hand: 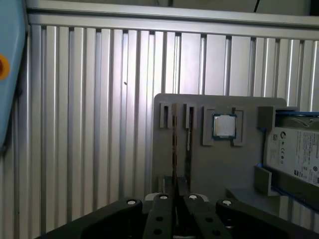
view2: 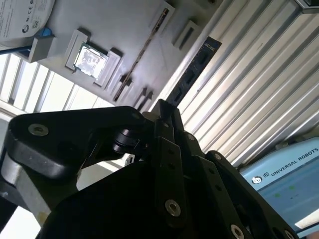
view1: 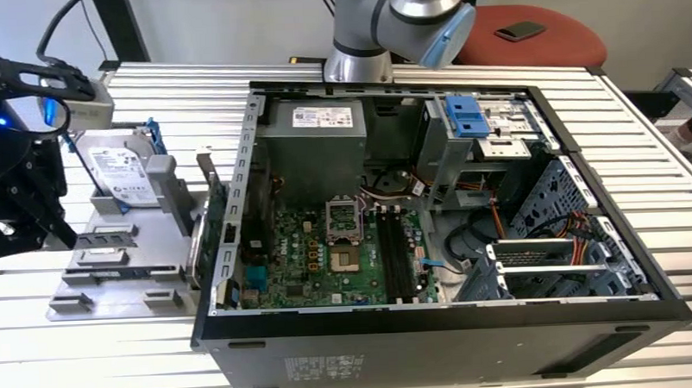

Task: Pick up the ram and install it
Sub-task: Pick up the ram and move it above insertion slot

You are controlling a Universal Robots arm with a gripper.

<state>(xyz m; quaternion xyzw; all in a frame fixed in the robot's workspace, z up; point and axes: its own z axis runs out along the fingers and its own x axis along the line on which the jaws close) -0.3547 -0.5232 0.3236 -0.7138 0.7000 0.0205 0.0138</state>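
We see the single black gripper (view2: 162, 107) pinched tight on one long, thin, dark ram (view2: 195, 67), held over the grey holder tray (view2: 119, 25). On that tray we count one square silver processor (view2: 90, 59) and one labelled silver hard drive (hand: 296, 154).

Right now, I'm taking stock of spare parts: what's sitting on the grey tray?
On the tray: a square silver chip, a hard drive, and a thin memory stick standing on edge in a slot. The hand covers the stick's nearer end and the tray edge there.
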